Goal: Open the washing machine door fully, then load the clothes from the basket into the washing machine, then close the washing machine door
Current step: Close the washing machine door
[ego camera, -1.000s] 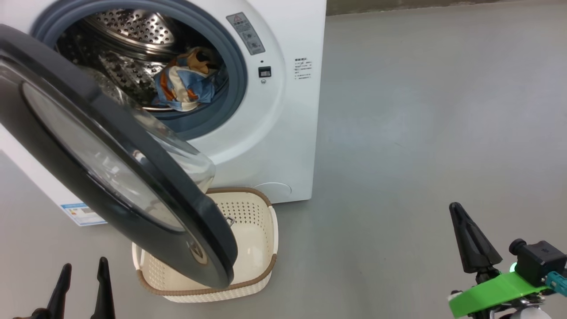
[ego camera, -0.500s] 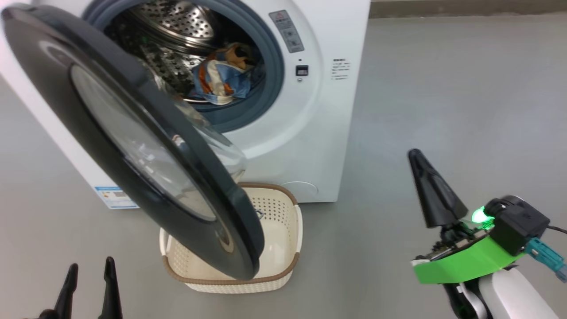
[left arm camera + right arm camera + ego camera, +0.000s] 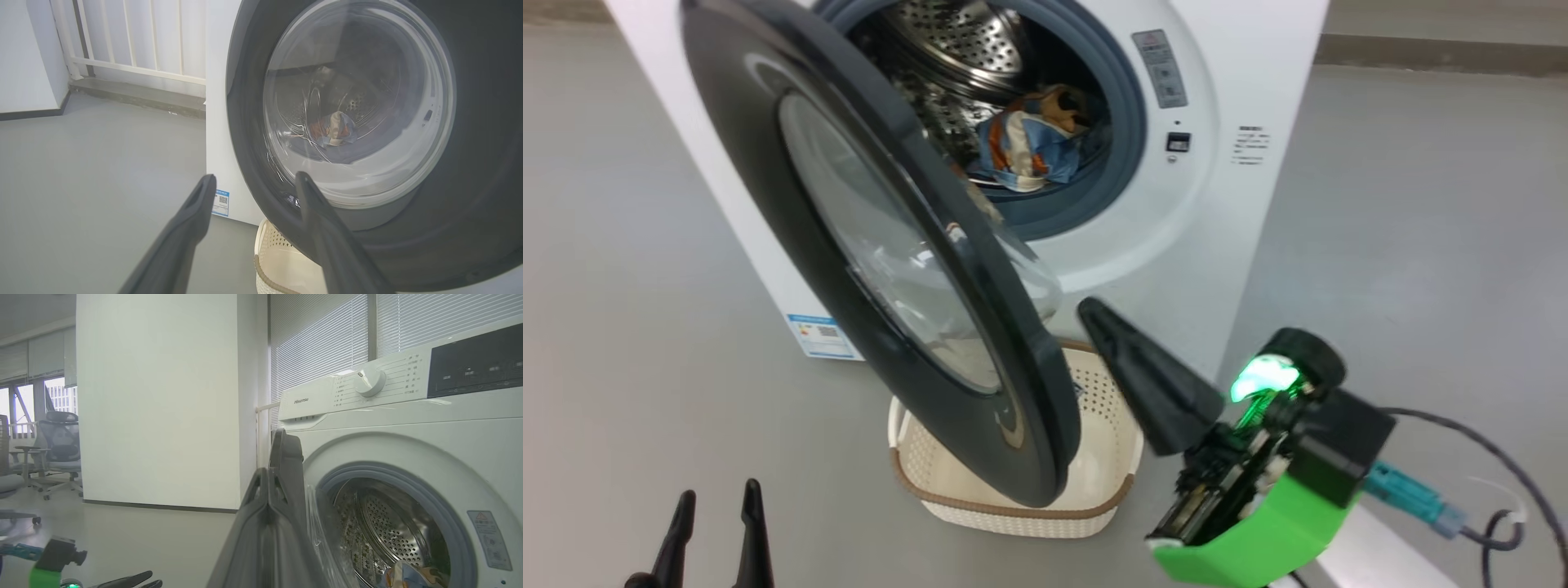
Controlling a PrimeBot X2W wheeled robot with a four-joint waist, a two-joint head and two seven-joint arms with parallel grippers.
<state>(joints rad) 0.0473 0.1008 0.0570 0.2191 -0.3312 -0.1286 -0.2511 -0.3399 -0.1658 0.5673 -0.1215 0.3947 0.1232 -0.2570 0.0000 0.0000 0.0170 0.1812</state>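
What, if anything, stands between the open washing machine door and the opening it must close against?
The shut right gripper hangs at the inner side of the washing machine door, near its glass bowl, seemingly in the swing path. The basket sits on the floor below the door.

Grey floor (image 3: 1421, 245), the white washing machine (image 3: 1241, 212) and the cream basket (image 3: 1013, 516) directly on it.

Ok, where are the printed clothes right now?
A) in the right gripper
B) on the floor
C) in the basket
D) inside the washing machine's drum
D: the blue and orange printed clothes lie bundled in the steel drum, seen past the open washing machine door; the part of the basket that shows is bare.
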